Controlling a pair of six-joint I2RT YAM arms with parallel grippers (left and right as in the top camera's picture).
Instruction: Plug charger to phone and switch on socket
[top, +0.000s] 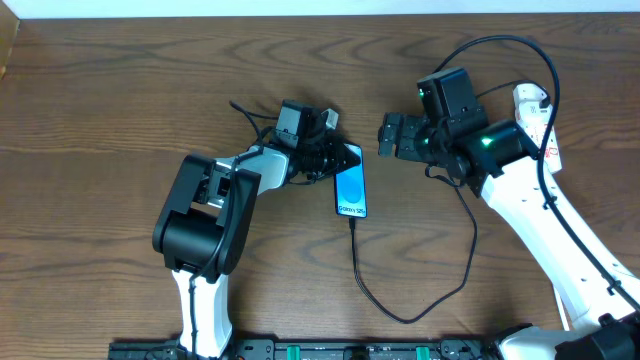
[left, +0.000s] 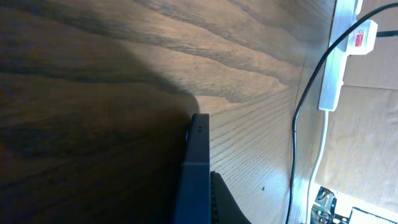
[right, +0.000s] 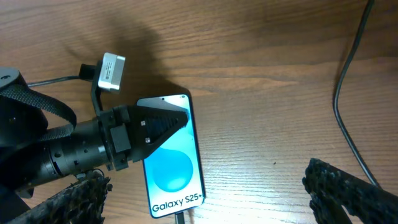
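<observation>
Jaws of the left gripper (top: 343, 160) are closed, their tips laid on the top end of the phone (top: 351, 188); whether the phone is pinched or only pressed down cannot be told. Those of the right gripper (top: 386, 137) are spread wide and hold nothing, high above the table, to the right of the phone. The phone lies flat on the table (top: 120, 100), screen lit. The charger (top: 380, 300) is seen meeting the phone's lower end, so the plugging is judged done, though the seating cannot be confirmed. Its white plug (left: 360, 36) sits in the socket (left: 334, 68) at the far right. Switching on is judged the step in hand: the right gripper must be carried to the socket and a switch pressed.
</observation>
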